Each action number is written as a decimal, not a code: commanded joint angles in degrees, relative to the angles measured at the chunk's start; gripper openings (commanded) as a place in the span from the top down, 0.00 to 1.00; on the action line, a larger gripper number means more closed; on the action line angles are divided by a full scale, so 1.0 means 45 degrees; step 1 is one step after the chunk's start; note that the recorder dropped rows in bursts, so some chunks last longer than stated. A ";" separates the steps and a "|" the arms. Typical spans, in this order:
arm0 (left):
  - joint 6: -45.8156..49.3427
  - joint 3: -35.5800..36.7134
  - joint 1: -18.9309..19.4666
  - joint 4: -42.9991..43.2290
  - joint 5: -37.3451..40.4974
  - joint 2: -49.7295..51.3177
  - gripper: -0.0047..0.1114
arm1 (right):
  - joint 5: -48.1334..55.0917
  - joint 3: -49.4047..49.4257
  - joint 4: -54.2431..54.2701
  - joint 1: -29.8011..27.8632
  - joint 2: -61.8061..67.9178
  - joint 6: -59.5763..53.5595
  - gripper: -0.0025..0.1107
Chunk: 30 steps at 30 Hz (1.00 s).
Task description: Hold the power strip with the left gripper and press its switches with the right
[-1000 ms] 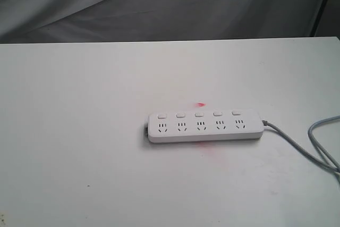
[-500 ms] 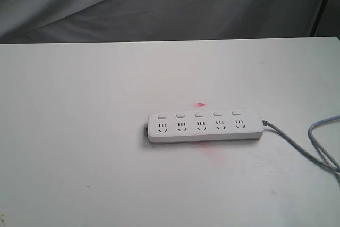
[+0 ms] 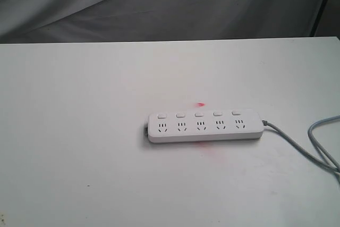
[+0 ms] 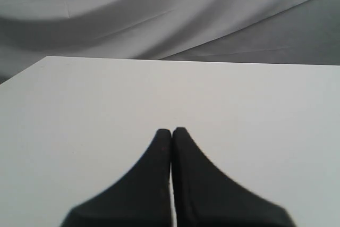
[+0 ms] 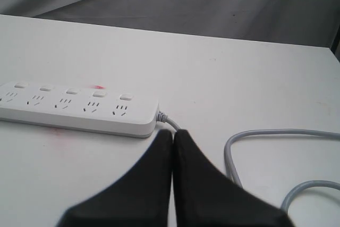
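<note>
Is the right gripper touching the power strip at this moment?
Apart. In the exterior view the power strip lies alone on the white table, with no gripper anywhere near it; the right gripper shows only in its own wrist view.

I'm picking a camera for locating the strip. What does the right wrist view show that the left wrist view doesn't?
Only the right wrist view: the power strip with its row of switches, its grey cable looping away from one end, a red mark just behind the strip, and the right pincer, shut. Only the left wrist view: the left pincer, shut. Both: the white table and the grey cloth behind it.
</note>
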 commanded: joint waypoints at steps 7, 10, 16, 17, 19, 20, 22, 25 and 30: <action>-0.0135 -0.2347 0.0040 -0.0011 0.0910 0.2327 0.95 | -0.0038 0.0043 0.0051 0.0032 -0.0085 0.0019 0.98; -0.0135 -0.3942 0.0040 -0.0011 0.1200 0.3861 0.95 | -0.0038 0.0043 0.0051 0.0032 -0.0085 0.0019 0.98; -0.0135 -0.7502 0.0040 -0.0011 0.1201 0.7090 0.95 | -0.0038 0.0043 0.0051 0.0032 -0.0085 0.0019 0.98; -0.0135 -0.8100 0.0040 -0.0011 0.1201 0.7598 0.95 | -0.0038 0.0043 0.0051 0.0032 -0.0085 0.0019 0.98; -0.0135 -0.9156 0.0040 -0.0011 0.1201 0.8347 0.95 | -0.0038 0.0043 0.0051 0.0032 -0.0085 0.0019 0.98; -0.0135 -0.9727 0.0040 -0.0011 0.1201 0.8775 0.95 | -0.0038 0.0043 0.0051 0.0032 -0.0085 0.0019 0.98; -0.0135 -1.0777 0.0040 -0.0011 0.1201 0.9525 0.95 | -0.0038 0.0043 0.0051 0.0032 -0.0085 0.0019 0.98; -0.0135 -1.2086 0.0040 -0.0011 0.1113 1.0317 0.95 | -0.0038 0.0043 0.0051 0.0032 -0.0085 0.0019 0.98; -0.0135 -1.3250 0.0040 -0.0011 0.0492 1.1119 0.95 | -0.0038 0.0043 0.0051 0.0032 -0.0085 0.0019 0.98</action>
